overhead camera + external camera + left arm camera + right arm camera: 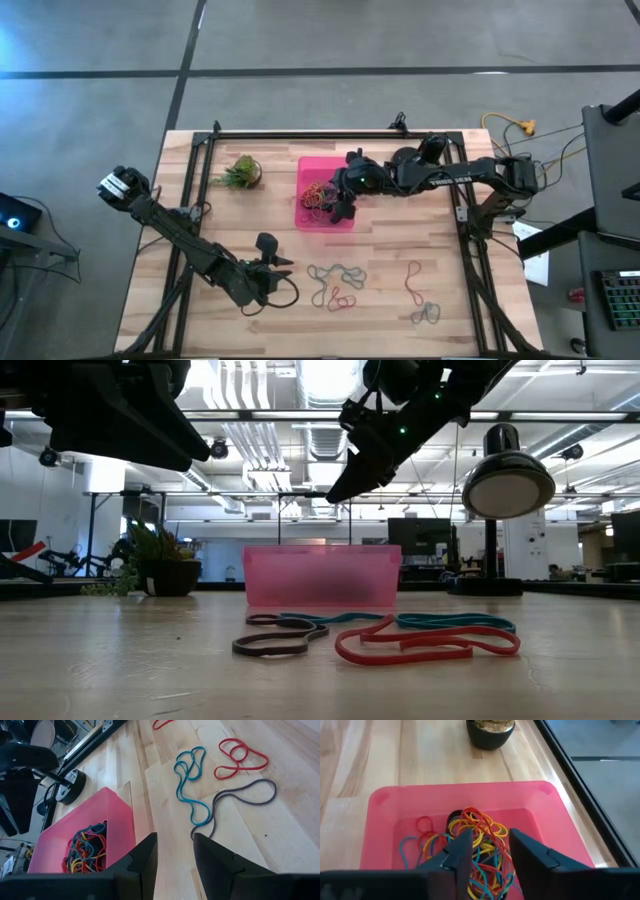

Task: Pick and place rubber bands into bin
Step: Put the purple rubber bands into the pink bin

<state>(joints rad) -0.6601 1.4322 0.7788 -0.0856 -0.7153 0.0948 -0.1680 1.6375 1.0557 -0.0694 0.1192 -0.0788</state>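
Note:
The pink bin (312, 168) stands at the table's far middle and holds a tangle of coloured rubber bands (480, 832). My right gripper (490, 851) hangs open just above that pile, over the bin's right part (343, 205), with nothing between its fingers. Loose rubber bands lie flat on the wood nearer the front: a blue one (192, 785), a red one (240, 755) and a grey one (245, 795), and more to the right (415, 290). My left gripper (175, 855) waits open above the table, near the bin's front left (278, 265).
A small potted plant (240, 172) stands left of the bin. A black lamp (507, 485) on a round base (70, 787) stands at the far right. Black frame rails (330, 133) run along the table's far and side edges.

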